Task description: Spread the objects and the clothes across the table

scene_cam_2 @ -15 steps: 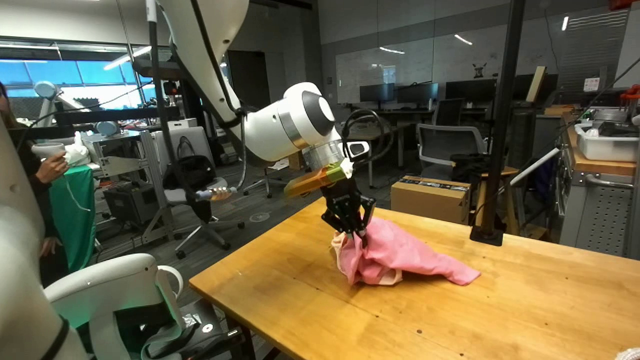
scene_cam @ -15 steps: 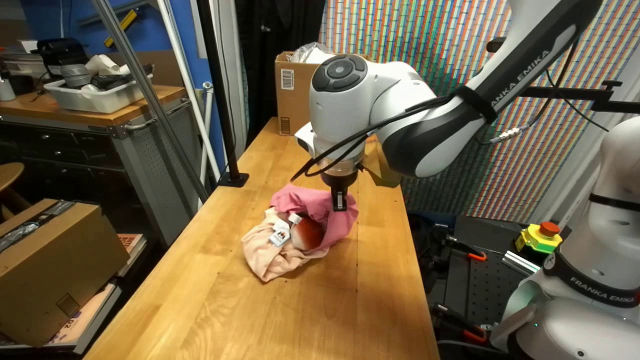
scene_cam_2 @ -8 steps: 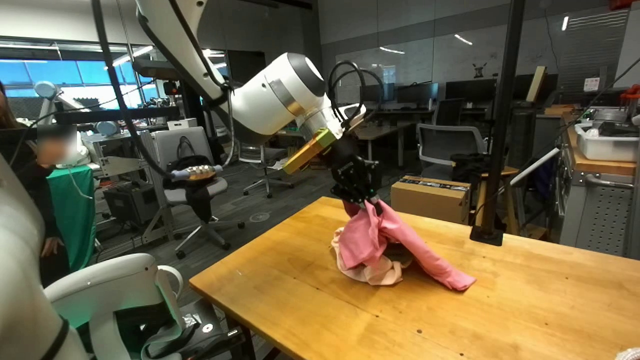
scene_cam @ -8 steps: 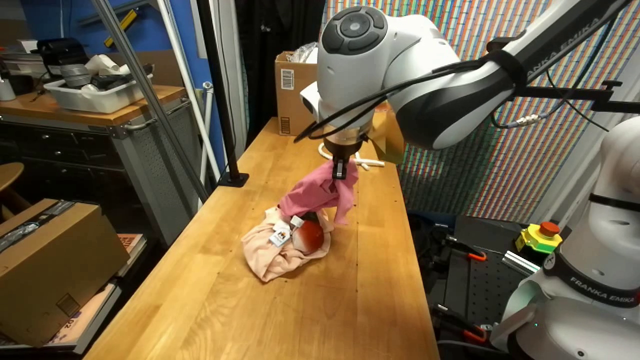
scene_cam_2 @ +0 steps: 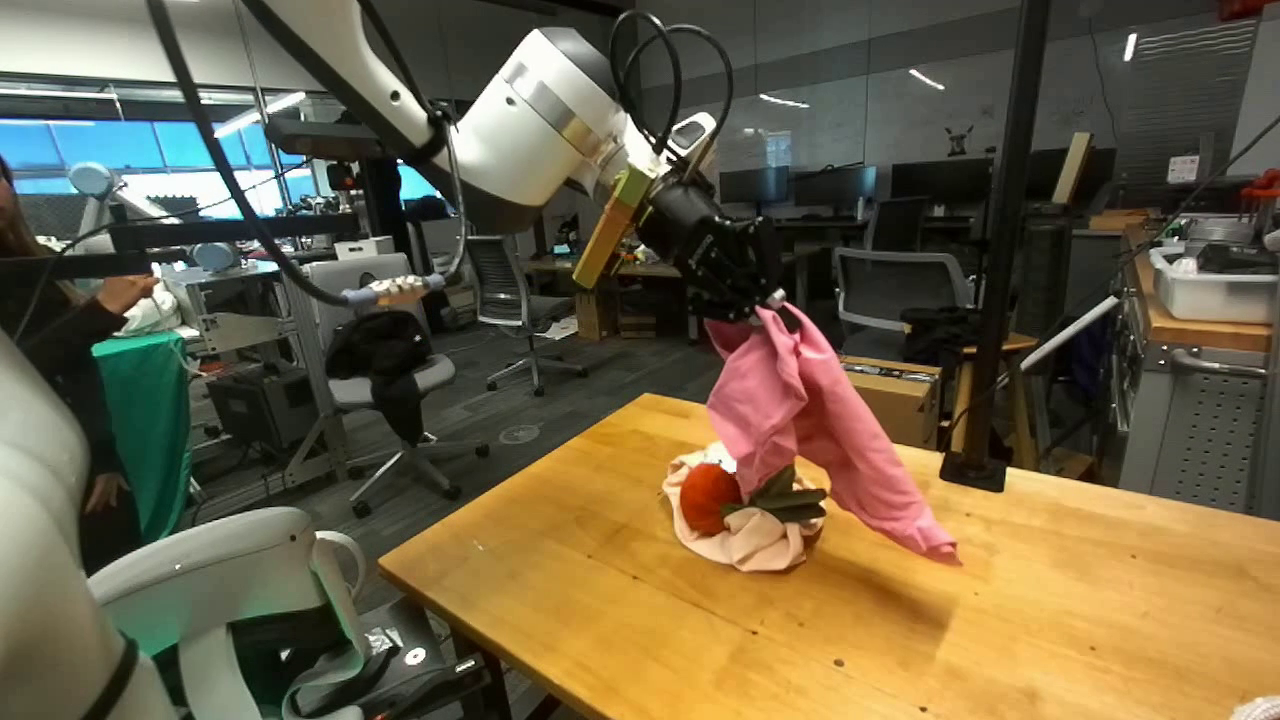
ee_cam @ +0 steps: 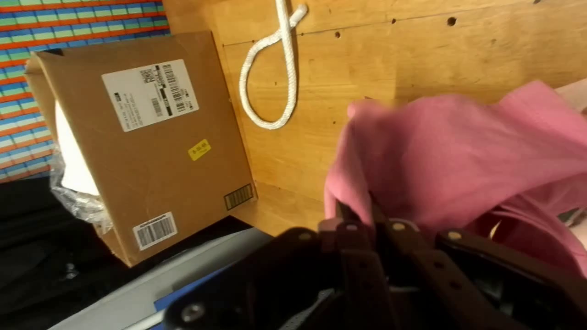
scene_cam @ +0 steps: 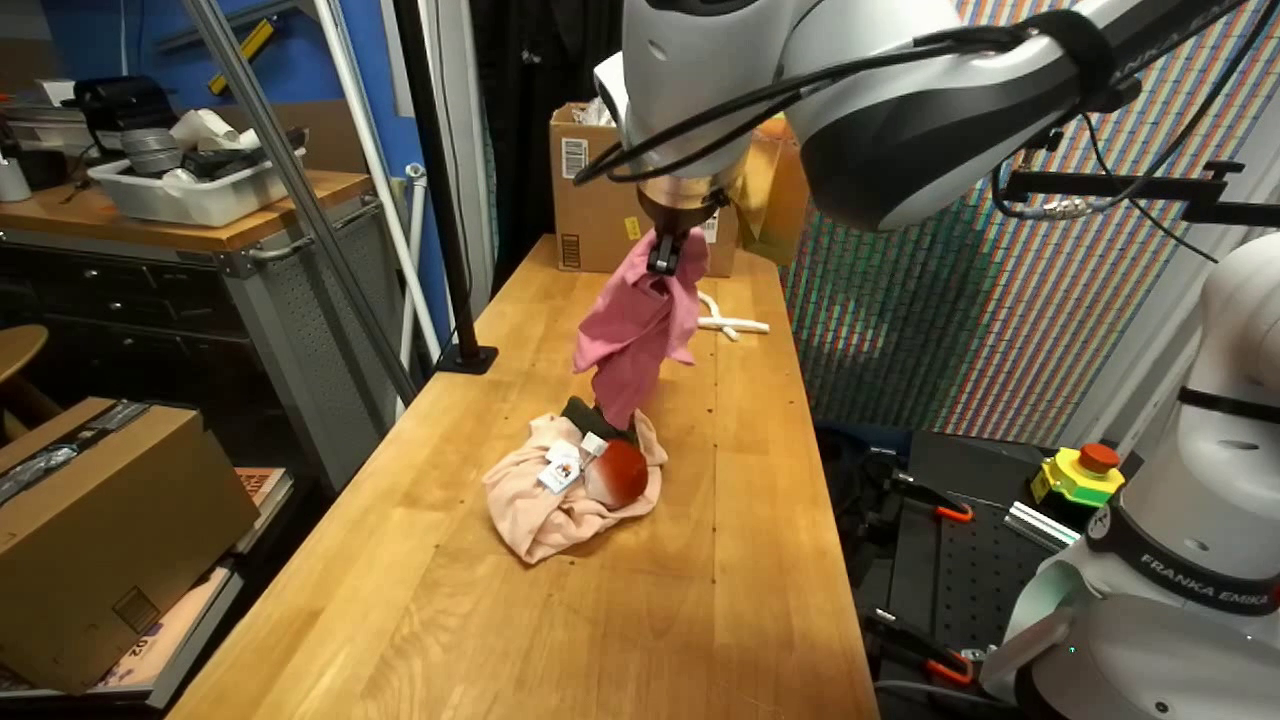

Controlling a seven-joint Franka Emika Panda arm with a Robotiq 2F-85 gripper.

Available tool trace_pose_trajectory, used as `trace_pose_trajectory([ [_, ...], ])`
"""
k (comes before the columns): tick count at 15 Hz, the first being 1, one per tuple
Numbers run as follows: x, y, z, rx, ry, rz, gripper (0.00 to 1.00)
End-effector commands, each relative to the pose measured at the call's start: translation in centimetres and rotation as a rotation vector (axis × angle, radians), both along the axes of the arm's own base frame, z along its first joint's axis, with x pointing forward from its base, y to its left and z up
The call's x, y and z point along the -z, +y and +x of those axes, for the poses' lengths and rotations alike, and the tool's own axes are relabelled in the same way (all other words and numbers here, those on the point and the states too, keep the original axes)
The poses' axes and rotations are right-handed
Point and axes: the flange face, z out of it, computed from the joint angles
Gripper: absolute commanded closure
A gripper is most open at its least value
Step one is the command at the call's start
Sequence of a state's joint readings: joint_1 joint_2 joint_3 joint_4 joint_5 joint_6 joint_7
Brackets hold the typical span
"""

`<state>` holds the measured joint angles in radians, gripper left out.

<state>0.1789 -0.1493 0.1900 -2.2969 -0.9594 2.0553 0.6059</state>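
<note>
The pink cloth (scene_cam_2: 805, 410) dangles over the counter (scene_cam: 640, 620), its top pinched in the hand (scene_cam_2: 766, 308). In an exterior view, at that cloth's 7 o'clock, the peach cloth (scene_cam: 530, 505) lies bunched under a round red-and-white thing (scene_cam: 620, 474) and a dark green thing (scene_cam: 580, 412); white rope (scene_cam: 740, 325) rests at 3 o'clock. I reckon the step is unpiling this heap. Next wants a carry clear of the bundle, then lowering and letting go, hem kept off the others.
</note>
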Motion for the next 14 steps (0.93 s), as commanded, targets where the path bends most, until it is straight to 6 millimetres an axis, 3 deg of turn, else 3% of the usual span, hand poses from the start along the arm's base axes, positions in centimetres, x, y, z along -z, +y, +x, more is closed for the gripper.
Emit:
trace_pose_trajectory([
  [1, -3.1, 0.2, 1.3, 0.035, -0.087, -0.055, 0.99],
  [9, -9.7, -0.2, 4.7, 0.079, -0.184, -0.091, 0.99],
  [14, -11.2, -1.1, 7.3, 0.088, -0.184, -0.054, 0.99],
])
